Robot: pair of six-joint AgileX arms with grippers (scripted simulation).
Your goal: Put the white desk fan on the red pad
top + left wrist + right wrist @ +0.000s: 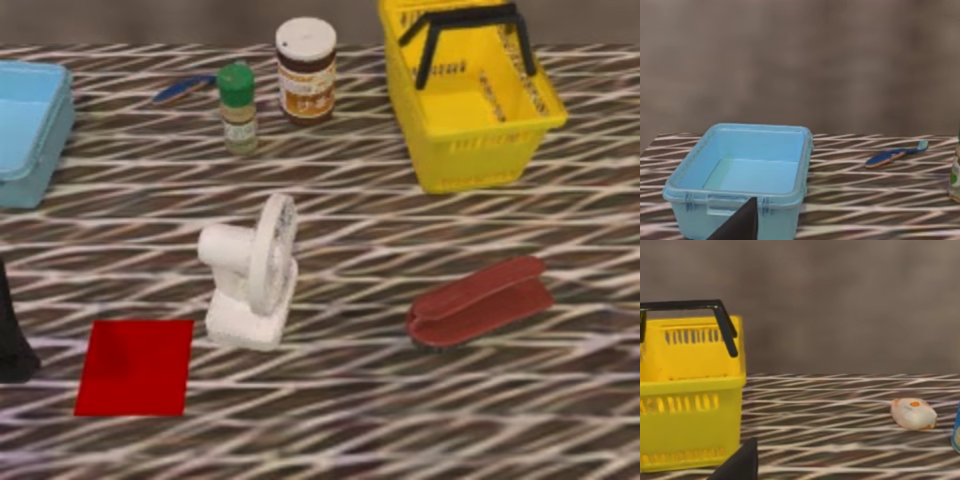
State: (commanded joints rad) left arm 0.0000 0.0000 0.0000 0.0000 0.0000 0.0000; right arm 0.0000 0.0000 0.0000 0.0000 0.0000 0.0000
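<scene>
White desk fan (253,275) is standing mid-frame, just right of red pad (134,367); jar (306,70) label unreadable; both grippers' grip state cannot be told.

My left arm (12,340) shows as a dark shape at the left edge of the top view, low down. My right arm is out of frame there.

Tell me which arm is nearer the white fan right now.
Left. The left arm shows at the top view's left edge, beyond the red pad from the white desk fan. The right arm is outside the top view.
</scene>
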